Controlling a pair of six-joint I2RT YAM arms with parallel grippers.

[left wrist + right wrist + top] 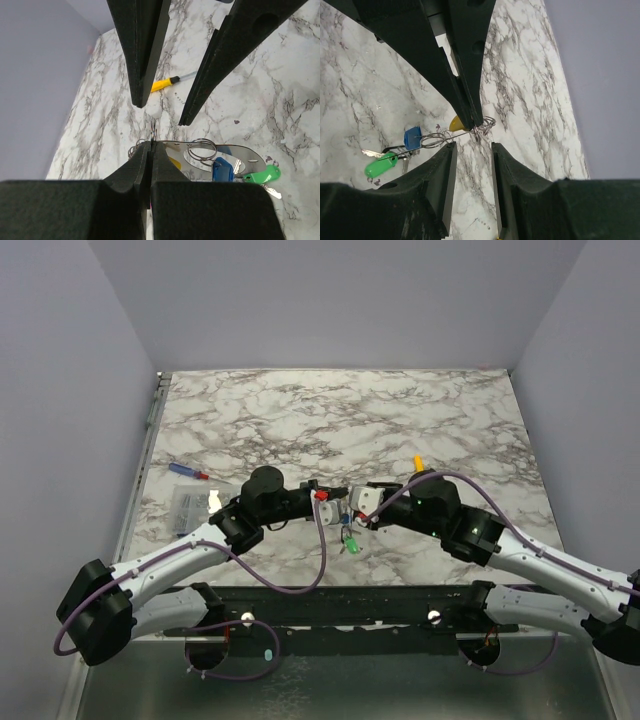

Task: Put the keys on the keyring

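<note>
My left gripper [151, 144] is shut on the thin silver keyring [202, 149] and holds it above the table. Several keys hang from the ring: a blue-headed key [222, 170], a green-headed key [263, 175] and a yellow-headed key [175, 163]. My right gripper [472, 146] is open, its jaws just short of the pinched part of the ring [482, 125], touching nothing. In the right wrist view the blue key [413, 137] and green key [381, 165] hang to the left. In the top view both grippers meet mid-table, the left [322, 494] and the right [353, 508], with the green key [351, 543] dangling below.
A slim blue-and-red stick item [188, 471] and a clear plastic packet [190, 505] lie at the left of the marble table [400, 420]. A yellow-handled screwdriver [419, 461] lies behind the right gripper and also shows in the left wrist view [163, 84].
</note>
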